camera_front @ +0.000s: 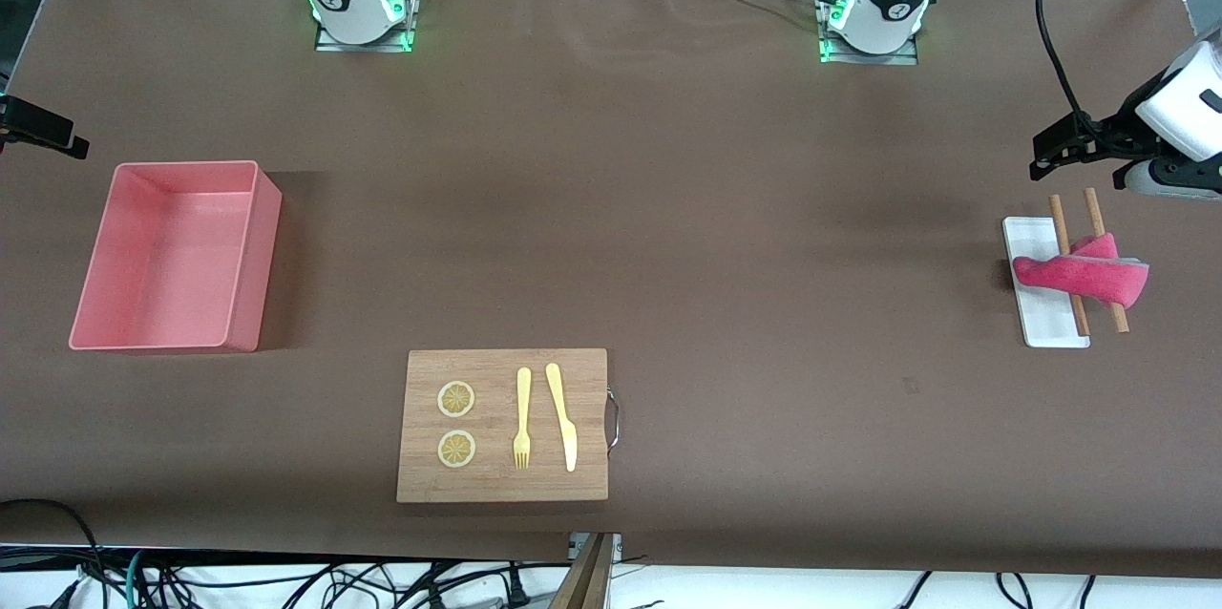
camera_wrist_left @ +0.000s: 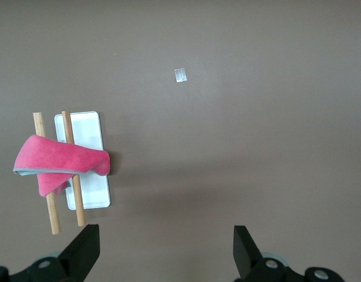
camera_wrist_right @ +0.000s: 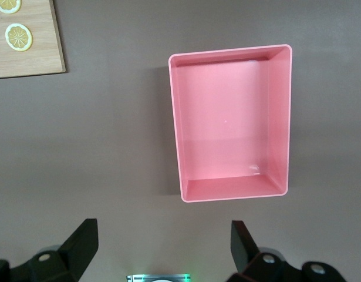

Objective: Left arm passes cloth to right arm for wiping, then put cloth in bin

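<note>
The cloth (camera_front: 1084, 273) (camera_wrist_left: 60, 161), magenta-pink with a dark grey underside showing at one edge, lies draped across two wooden sticks (camera_front: 1088, 261) (camera_wrist_left: 58, 170) that rest over a small white flat tray (camera_front: 1042, 304) (camera_wrist_left: 92, 164) at the left arm's end of the table; it sags between and around the sticks, and part of it covers the tray. The left gripper (camera_front: 1050, 151) (camera_wrist_left: 166, 249) hangs in the air over the bare table just beside the tray, toward the robots' bases, its jaws spread wide with nothing between them. Well apart, near the middle of the table and close to the front camera, lies a wooden cutting board (camera_front: 503, 485) (camera_wrist_right: 33, 59) carrying two lemon slices (camera_front: 456, 424) (camera_wrist_right: 13, 23), a yellow fork (camera_front: 522, 418) and a yellow knife (camera_front: 562, 415), with a metal handle (camera_front: 613, 420) on the side facing the left arm's end. The bin (camera_front: 248, 256) (camera_wrist_right: 175, 129), a salmon-pink rectangular tub, stands at the right arm's end of the table with nothing inside. The right gripper (camera_front: 43, 130) (camera_wrist_right: 164, 247) hovers over the table beside the bin, jaws likewise spread and holding nothing
</note>
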{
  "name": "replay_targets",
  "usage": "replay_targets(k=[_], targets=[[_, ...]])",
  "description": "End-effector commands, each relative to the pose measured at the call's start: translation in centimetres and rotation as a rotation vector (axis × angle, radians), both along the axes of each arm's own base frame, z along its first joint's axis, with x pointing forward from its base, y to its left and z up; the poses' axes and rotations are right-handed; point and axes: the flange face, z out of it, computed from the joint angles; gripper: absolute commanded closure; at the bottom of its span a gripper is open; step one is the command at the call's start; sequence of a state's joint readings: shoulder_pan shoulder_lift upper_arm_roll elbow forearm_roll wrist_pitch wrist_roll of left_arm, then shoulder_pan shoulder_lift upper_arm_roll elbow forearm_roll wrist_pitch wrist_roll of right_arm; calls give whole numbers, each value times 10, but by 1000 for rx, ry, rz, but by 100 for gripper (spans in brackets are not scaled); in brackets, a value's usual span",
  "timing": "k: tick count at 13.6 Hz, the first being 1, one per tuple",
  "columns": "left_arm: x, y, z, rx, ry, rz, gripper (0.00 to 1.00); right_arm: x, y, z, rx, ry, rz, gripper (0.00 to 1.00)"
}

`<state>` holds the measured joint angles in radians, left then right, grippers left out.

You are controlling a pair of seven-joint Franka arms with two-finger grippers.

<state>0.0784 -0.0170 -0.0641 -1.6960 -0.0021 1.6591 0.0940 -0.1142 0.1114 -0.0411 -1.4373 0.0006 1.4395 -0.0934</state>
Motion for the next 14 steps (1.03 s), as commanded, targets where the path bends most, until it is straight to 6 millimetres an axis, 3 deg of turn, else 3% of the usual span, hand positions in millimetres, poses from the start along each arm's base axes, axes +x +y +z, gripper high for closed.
replay_targets(k=[1, 4, 14], targets=[[-2, 2, 3, -24, 4, 10, 0, 2, -3, 5, -3, -8, 4, 0], [6, 10, 5, -25, -4, 27, 0, 2, -3, 5, -4, -7, 5, 0], [6, 8, -5, -29, 59, 22, 0, 3, -2, 5, -6, -13, 10, 0]])
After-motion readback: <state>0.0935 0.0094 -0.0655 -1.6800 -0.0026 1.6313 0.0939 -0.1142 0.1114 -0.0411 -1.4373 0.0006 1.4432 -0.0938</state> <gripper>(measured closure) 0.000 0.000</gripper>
